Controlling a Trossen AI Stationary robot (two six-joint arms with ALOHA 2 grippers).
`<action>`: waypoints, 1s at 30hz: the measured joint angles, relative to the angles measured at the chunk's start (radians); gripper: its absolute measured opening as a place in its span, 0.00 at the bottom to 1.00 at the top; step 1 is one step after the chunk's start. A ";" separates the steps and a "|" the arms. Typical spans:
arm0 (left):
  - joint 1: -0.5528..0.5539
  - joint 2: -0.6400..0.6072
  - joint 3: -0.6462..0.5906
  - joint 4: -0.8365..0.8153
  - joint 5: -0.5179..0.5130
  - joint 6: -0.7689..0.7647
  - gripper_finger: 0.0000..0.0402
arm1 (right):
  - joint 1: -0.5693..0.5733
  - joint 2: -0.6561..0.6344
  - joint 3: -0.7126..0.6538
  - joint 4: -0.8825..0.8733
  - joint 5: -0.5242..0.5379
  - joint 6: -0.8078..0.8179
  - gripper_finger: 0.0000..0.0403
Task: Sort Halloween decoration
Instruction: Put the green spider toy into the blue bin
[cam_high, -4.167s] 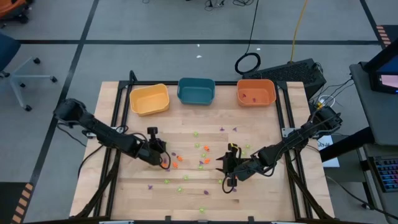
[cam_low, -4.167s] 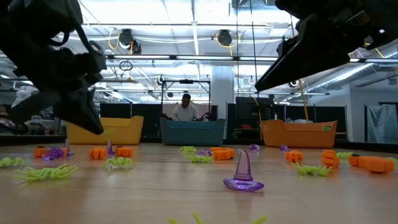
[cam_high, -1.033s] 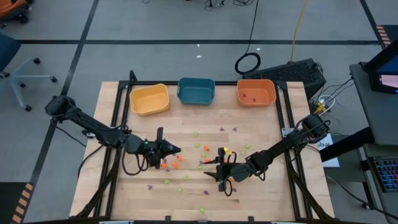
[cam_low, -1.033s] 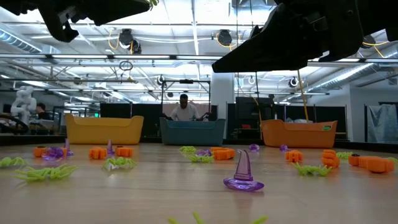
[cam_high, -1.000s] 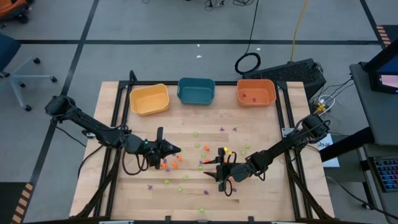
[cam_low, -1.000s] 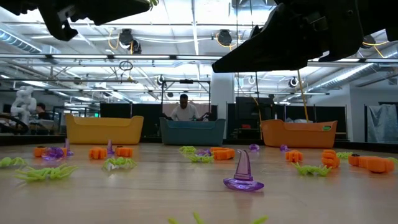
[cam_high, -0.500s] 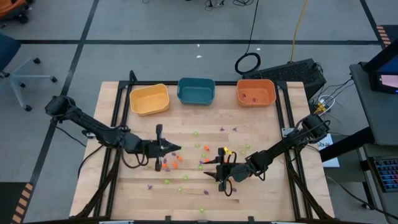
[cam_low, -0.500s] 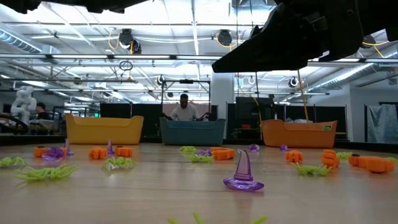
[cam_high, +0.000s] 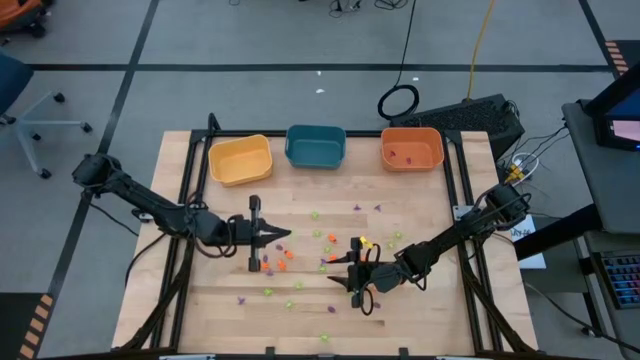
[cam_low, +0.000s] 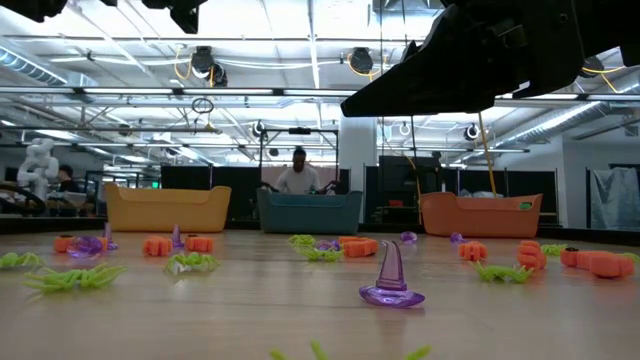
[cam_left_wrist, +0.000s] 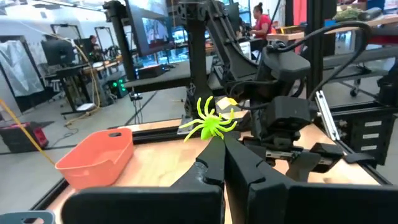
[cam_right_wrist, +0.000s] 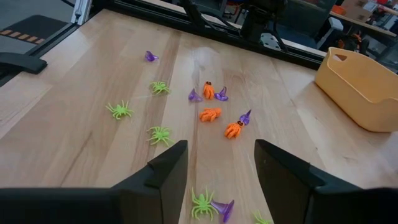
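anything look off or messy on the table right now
Only the expected clutter: green spiders, orange trinkets and purple hats lie strewn over the table. The left claw is shut on a green spider; the right claw hangs open.

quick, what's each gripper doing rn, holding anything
Left gripper: shut on a green spider.
Right gripper: open, holding nothing.
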 joint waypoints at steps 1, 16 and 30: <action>0.005 0.000 0.000 0.001 -0.001 0.002 0.00 | 0.000 0.000 0.000 0.000 0.000 0.000 0.43; 0.283 0.000 0.000 -0.024 0.002 0.005 0.00 | 0.000 0.000 0.000 0.000 0.000 0.001 0.42; 0.637 0.039 0.238 -0.459 0.165 -0.030 0.00 | 0.000 0.000 0.000 -0.014 0.000 0.026 0.42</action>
